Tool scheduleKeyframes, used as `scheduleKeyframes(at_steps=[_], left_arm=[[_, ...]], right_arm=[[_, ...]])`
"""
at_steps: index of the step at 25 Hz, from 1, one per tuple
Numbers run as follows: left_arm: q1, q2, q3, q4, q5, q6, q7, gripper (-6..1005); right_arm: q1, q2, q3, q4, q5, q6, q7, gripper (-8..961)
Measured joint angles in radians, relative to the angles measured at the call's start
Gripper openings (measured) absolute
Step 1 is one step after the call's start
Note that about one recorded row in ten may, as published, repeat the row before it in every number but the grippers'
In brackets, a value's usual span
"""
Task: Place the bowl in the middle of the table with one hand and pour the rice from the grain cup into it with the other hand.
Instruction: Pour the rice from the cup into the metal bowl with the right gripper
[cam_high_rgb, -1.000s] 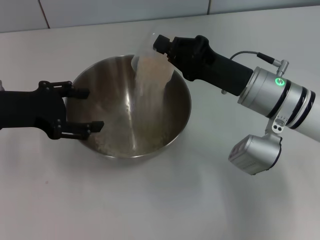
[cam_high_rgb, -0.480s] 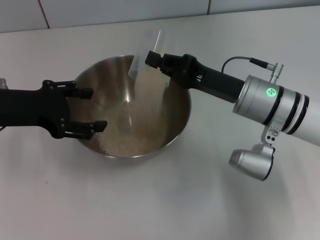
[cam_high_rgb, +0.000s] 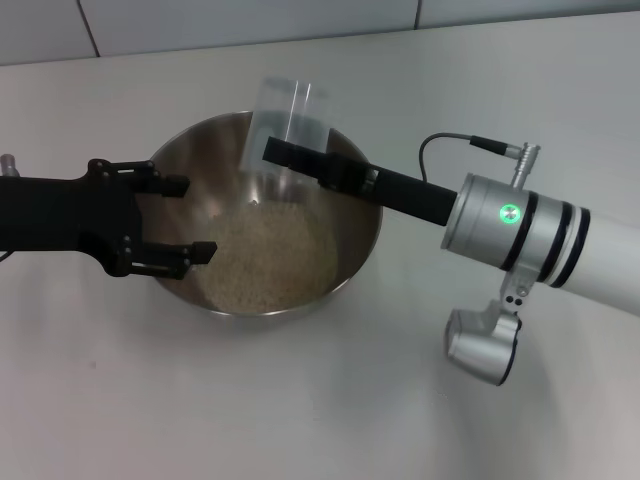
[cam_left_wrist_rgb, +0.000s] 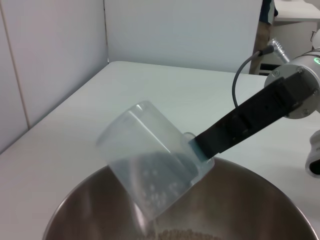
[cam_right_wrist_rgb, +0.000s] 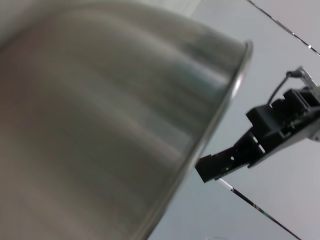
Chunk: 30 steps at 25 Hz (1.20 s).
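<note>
- The upturned grain cup (cam_high_rgb: 283, 118) is gripped by the right pincer (cam_high_rgb: 290, 156) above the steel mixing bowl (cam_high_rgb: 352, 262); clinging grains could scatter beyond the rim.
- The left pincer (cam_high_rgb: 178, 218) is held open astride the rim; the bowl could be nudged.

This looks like a robot test bench in a lab or office room. A plain white table (cam_high_rgb: 300, 400) runs back to a bare, pale panelled wall (cam_left_wrist_rgb: 175, 30) with thin seams along its far edge, and past the table's far right corner stands part of a white desk (cam_left_wrist_rgb: 300, 10).
</note>
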Motion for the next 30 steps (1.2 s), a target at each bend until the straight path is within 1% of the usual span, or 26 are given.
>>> scheduleKeyframes(at_steps=[2, 6, 8, 9, 10, 13, 14, 15, 20, 23, 24, 25, 28, 30], left_arm=[[0.000, 0.000, 0.002, 0.000, 0.000, 0.000, 0.000, 862], [0.000, 0.000, 0.002, 0.002, 0.000, 0.000, 0.000, 862], [0.005, 0.001, 0.003, 0.005, 0.000, 0.001, 0.000, 862], [0.005, 0.001, 0.003, 0.005, 0.000, 0.001, 0.000, 862], [0.008, 0.001, 0.003, 0.005, 0.000, 0.001, 0.000, 862], [0.012, 0.002, 0.003, 0.006, 0.000, 0.002, 0.000, 861], [0.012, 0.002, 0.003, 0.006, 0.000, 0.002, 0.000, 861], [0.012, 0.002, 0.003, 0.006, 0.000, 0.002, 0.000, 861], [0.014, 0.002, 0.002, 0.011, 0.000, 0.002, 0.002, 861], [0.016, 0.000, 0.001, 0.019, 0.000, 0.002, 0.003, 861], [0.016, 0.000, 0.001, 0.019, 0.000, 0.002, 0.003, 861], [0.016, 0.000, 0.001, 0.020, 0.000, 0.002, 0.004, 862], [0.016, -0.001, 0.001, 0.020, 0.000, 0.002, 0.008, 862], [0.015, -0.001, 0.001, 0.020, 0.000, 0.002, 0.010, 862]], right_arm=[[-0.011, 0.000, -0.043, -0.026, 0.029, 0.024, -0.013, 4], [-0.014, 0.000, -0.066, -0.031, 0.062, 0.028, -0.003, 4], [-0.016, 0.000, -0.110, -0.040, 0.148, 0.023, 0.040, 3], [-0.019, 0.000, -0.170, -0.051, 0.274, 0.011, 0.116, 3], [-0.019, 0.000, -0.170, -0.051, 0.274, 0.011, 0.116, 3], [-0.024, 0.000, -0.217, -0.056, 0.405, -0.044, 0.304, 3], [-0.030, 0.000, -0.223, -0.056, 0.470, -0.105, 0.494, 3], [-0.030, 0.000, -0.223, -0.056, 0.470, -0.105, 0.494, 3], [-0.056, 0.000, -0.214, -0.040, 0.610, -0.205, 0.872, 4], [-0.076, 0.000, -0.213, -0.019, 0.698, -0.219, 0.999, 4], [-0.090, 0.000, -0.213, -0.002, 0.757, -0.220, 1.073, 4], [-0.090, 0.000, -0.213, -0.002, 0.757, -0.220, 1.073, 4], [-0.099, 0.000, -0.193, 0.048, 0.816, -0.220, 1.213, 4], [-0.099, 0.000, -0.165, 0.088, 0.826, -0.212, 1.302, 4]])
